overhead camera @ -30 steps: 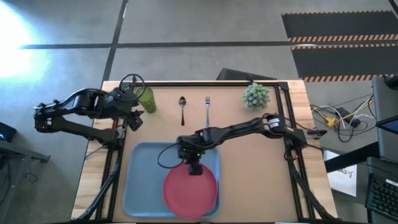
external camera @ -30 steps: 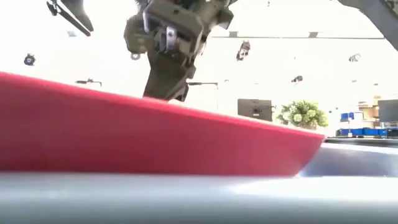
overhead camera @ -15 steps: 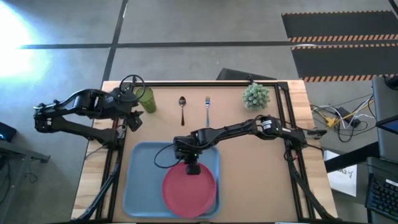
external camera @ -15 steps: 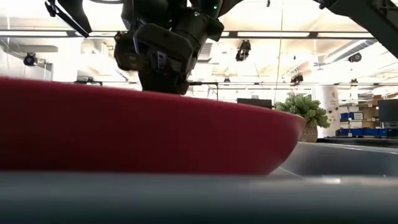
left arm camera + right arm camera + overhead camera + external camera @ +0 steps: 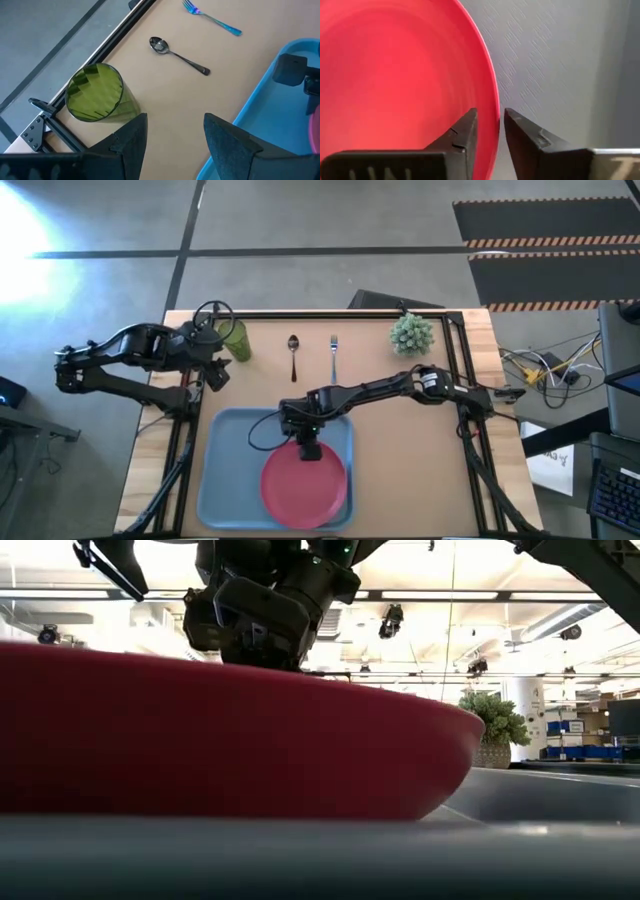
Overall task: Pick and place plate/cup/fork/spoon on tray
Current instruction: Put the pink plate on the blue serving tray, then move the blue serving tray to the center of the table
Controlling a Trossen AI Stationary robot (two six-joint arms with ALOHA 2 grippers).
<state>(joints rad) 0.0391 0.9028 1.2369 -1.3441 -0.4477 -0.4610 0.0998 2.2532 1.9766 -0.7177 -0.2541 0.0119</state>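
Note:
The pink-red plate [image 5: 303, 488] lies in the light-blue tray [image 5: 225, 470], toward its right near part. My right gripper [image 5: 490, 130] is at the plate's far rim [image 5: 492, 100], open, with one finger over the plate and one over the tray floor. My left gripper [image 5: 175, 130] waits open at the table's left, just near of the upright green cup [image 5: 95, 92]. The spoon [image 5: 293, 355] and the fork [image 5: 333, 355] lie side by side on the table beyond the tray. My right gripper's fingers come down slanting from the far side and stand on either side of the plate's far rim with a gap showing. Whether either finger touches the rim I cannot tell. The plate rests on the tray.
A spiky potted plant [image 5: 412, 332] stands at the table's far right. A black frame rail [image 5: 340, 314] runs along the far edge. The left part of the tray is bare, and bare wood lies right of the tray.
The plate was tilted, with one side raised. It has come down and now lies nearly level in the tray. My right gripper has sunk a little with it and has stayed at its far rim.

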